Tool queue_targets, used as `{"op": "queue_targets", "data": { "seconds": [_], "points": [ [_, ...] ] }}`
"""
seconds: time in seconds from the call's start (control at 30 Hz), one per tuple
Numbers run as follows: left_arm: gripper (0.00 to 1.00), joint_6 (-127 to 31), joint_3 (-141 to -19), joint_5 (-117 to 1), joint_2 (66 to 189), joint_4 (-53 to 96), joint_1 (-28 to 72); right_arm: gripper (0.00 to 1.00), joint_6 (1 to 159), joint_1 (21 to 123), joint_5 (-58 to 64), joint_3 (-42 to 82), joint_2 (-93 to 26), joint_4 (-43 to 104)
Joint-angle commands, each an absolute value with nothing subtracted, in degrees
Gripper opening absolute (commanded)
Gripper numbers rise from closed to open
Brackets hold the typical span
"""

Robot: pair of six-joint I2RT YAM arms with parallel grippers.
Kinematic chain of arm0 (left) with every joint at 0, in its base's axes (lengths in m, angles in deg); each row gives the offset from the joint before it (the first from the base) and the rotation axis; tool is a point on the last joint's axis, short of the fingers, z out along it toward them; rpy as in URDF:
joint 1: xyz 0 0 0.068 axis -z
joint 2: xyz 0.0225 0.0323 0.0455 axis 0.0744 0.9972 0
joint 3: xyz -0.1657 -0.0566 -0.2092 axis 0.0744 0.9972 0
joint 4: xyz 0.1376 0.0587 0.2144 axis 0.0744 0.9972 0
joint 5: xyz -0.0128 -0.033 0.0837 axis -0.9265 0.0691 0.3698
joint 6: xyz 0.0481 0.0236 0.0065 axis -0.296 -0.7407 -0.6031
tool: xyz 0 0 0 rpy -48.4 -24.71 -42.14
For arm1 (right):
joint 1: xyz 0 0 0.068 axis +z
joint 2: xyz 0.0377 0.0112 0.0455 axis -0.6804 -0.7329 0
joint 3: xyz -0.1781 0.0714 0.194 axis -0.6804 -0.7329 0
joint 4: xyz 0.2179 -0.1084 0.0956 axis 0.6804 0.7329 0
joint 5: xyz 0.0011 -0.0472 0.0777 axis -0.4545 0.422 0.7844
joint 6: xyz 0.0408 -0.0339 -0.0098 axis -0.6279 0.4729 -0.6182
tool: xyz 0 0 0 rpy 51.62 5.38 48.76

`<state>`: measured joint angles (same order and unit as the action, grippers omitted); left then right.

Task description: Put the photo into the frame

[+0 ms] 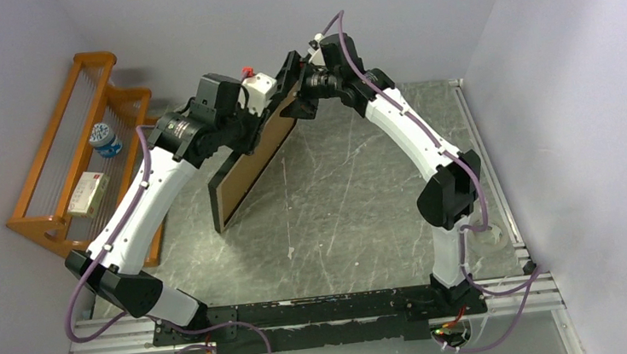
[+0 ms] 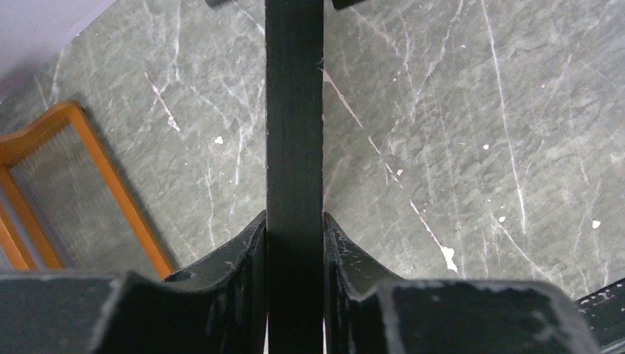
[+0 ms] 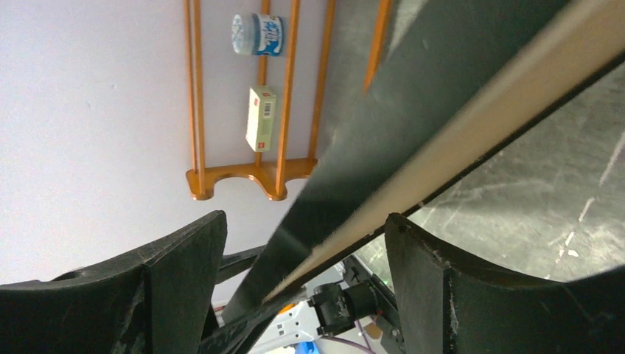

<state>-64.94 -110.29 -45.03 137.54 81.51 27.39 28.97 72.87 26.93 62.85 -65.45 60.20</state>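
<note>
The frame (image 1: 251, 167) stands on its long edge on the table, tilted, with its brown back facing right. My left gripper (image 1: 272, 103) is shut on its upper rail; in the left wrist view the black rail (image 2: 295, 133) runs straight up between my closed fingers (image 2: 243, 251). My right gripper (image 1: 300, 103) is open at the frame's far upper end. In the right wrist view the frame's black and tan edge (image 3: 413, 118) passes slantwise between the spread fingers (image 3: 184, 258) without touching them. The photo is not in view.
An orange wooden rack (image 1: 76, 146) lies at the left against the wall, holding a blue-and-white cup (image 1: 106, 139) and a small box (image 1: 87, 194). The rack also shows in the right wrist view (image 3: 236, 177). The table is grey-green marble (image 1: 356, 207), with walls close by.
</note>
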Motion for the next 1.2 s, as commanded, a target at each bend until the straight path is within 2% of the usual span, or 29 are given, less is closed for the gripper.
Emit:
{"op": "queue_targets", "data": {
  "seconds": [0.0,0.1,0.17,0.37,0.53,0.63,0.77,0.93,1.17],
  "points": [
    [0.48,-65.8,-110.3,-52.4,135.4,76.4,28.5,0.80,30.8,72.2,25.1,64.1,-64.5,64.7],
    [0.63,-66.6,-109.4,-59.5,134.3,76.7,28.5,0.78,31.4,72.1,25.2,63.4,-64.1,66.1],
    [0.69,-66.9,-109.4,-64.8,134.3,77.3,28.5,0.78,31.3,71.7,25.1,61.2,-62.9,65.8],
    [0.73,-64.5,-110.3,-70.9,135.1,76.8,28.4,0.75,30.8,70.3,26.0,50.1,-56.5,60.8],
    [0.76,-60.8,-110.0,-73.0,134.8,72.7,28.5,0.58,30.1,67.6,29.6,39.0,-51.2,54.6],
    [0.77,-58.6,-108.4,-70.2,134.5,69.6,28.4,0.50,30.4,64.9,31.2,30.2,-47.7,49.8],
    [0.80,-53.5,-104.2,-61.2,134.7,64.7,28.3,0.49,33.2,61.2,33.1,19.0,-42.4,38.7],
    [0.81,-44.9,-100.9,-55.6,139.2,63.2,25.4,0.56,36.3,57.5,38.8,12.8,-42.6,28.8],
    [0.80,-35.0,-94.2,-57.1,143.6,62.8,18.4,0.82,37.5,54.3,35.1,2.6,-40.6,20.1]
  ]
}}
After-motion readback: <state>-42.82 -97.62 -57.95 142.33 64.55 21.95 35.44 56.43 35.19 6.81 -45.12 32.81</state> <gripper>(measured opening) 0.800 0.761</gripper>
